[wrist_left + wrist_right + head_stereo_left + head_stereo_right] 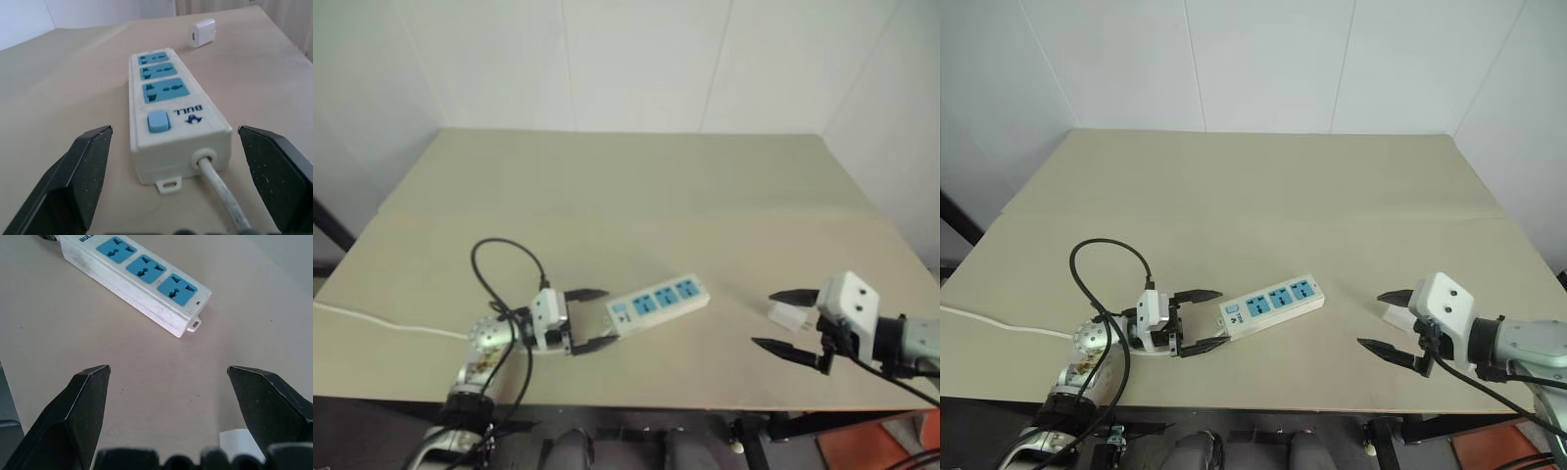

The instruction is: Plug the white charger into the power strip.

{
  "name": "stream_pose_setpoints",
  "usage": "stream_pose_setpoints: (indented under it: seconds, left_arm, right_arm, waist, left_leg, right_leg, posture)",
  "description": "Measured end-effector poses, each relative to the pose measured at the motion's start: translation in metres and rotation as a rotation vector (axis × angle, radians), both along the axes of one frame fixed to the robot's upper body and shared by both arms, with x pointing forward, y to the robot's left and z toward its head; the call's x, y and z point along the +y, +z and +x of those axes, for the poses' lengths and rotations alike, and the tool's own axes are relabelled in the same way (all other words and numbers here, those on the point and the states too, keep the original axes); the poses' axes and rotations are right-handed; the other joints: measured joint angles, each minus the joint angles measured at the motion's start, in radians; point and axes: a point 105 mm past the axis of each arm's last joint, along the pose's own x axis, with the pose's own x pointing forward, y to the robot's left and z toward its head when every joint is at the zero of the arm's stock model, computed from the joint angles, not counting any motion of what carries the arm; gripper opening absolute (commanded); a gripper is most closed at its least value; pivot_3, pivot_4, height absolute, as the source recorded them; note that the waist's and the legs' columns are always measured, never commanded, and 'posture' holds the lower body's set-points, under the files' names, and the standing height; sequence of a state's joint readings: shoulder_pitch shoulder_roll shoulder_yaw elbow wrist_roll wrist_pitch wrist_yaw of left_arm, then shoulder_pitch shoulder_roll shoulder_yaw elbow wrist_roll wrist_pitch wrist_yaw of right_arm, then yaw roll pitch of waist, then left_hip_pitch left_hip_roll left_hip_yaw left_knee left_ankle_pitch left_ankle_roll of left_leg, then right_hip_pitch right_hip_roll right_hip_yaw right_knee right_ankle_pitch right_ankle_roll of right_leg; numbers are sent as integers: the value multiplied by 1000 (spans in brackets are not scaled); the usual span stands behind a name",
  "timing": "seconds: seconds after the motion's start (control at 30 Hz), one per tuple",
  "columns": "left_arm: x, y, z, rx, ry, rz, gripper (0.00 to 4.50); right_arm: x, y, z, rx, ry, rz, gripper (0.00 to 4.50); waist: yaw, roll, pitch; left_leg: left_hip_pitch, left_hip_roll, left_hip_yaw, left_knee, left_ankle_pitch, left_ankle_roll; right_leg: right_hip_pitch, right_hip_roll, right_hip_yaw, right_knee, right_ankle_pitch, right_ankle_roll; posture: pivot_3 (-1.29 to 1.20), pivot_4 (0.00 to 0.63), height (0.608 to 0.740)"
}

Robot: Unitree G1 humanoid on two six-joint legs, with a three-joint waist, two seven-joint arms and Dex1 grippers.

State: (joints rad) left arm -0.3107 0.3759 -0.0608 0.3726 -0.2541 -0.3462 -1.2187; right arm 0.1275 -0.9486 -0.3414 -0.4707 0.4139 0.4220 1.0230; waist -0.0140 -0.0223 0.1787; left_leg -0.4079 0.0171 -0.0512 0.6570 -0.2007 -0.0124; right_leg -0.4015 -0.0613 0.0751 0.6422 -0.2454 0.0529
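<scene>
**Right eye view: charger sits at the right claw, strip's cord end at the left**

Nearest the robot, both claws hover low over the counter (1263, 186) with jaws spread wide and nothing between them. The left claw (1201, 320) points sideways along the counter straight at the cord end of the power strip (1271, 305). In the left wrist view that end, with its blue switch and the cord (222, 193) leaving it, lies framed between the two black fingers (73, 181) but apart from them. The strip's long axis runs away from the left claw, slanting toward the far right, its three blue sockets facing up.

The right claw (1386, 322) is well apart from the strip's far end. The white charger (1397, 313) lies on the counter just beside that claw's upper finger, partly hidden by it, so the right arm is clearly the nearer one for picking it up. By my judgement the left would steady the strip. The charger's prongs face away from the strip.
</scene>
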Motion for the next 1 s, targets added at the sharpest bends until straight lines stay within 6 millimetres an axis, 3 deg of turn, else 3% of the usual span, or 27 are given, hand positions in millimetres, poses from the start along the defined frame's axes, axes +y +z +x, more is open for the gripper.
stream_pose_setpoints:
  seconds: [0.57,0.7,0.93,1.0]
  left_arm:
    - [-23,-7,8,26,79,-37,4474]
    - [-25,-8,5,40,82,-37,3301]
    - [-22,-10,2,93,49,-25,3268]
    - [-21,-10,-1,105,10,-1,3268]
  right_arm:
    - [2,2,3,-28,-20,0,4500]
    - [2,1,3,-26,-20,-7,4500]
    - [5,9,9,-61,-4,-28,4500]
    - [2,16,17,-27,-15,-144,4500]
  waist:
    - [0,0,0]
    - [0,1,0]
    - [-3,1,-1]
    - [-9,3,-1]
  left_leg:
    - [1,0,0,0,0,0]
    - [2,0,0,0,0,0]
    - [2,0,0,0,0,0]
    - [2,0,1,0,0,0]
  right_leg:
    - [2,0,0,0,0,0]
    - [2,0,0,0,0,0]
    - [2,0,0,0,0,0]
    - [1,0,1,0,0,0]
  posture:
    - [0,150,740]
    - [0,150,740]
    - [0,150,740]
    - [0,150,740]
